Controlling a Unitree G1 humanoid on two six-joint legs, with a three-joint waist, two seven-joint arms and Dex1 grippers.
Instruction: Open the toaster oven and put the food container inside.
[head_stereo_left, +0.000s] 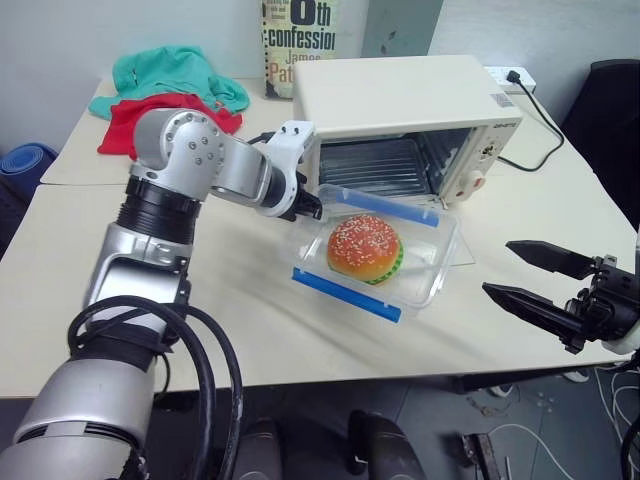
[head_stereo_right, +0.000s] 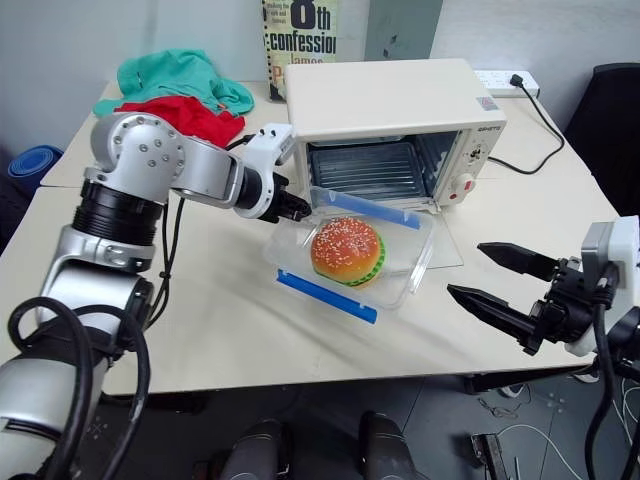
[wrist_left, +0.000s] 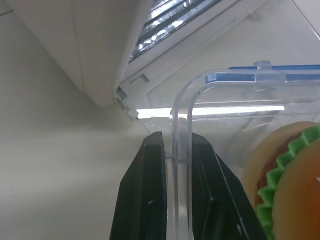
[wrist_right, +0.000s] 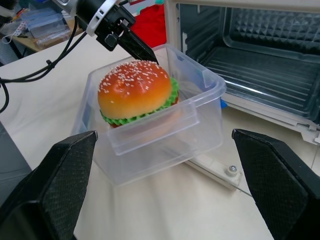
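While left tool (wrist_left: 176, 150) pinches food container (head_stereo_left: 375, 255) wall, right tool (head_stereo_left: 520, 272) spread empty.

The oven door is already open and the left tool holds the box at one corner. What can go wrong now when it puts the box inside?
1. The left tool pinches only a corner wall of the food container, so the box may tilt or slip and the burger may slide.
2. The container is held in the air near the lowered glass door of the toaster oven; pushing could catch it on the opening's lower edge.
3. The right tool is open and apart, giving no support.
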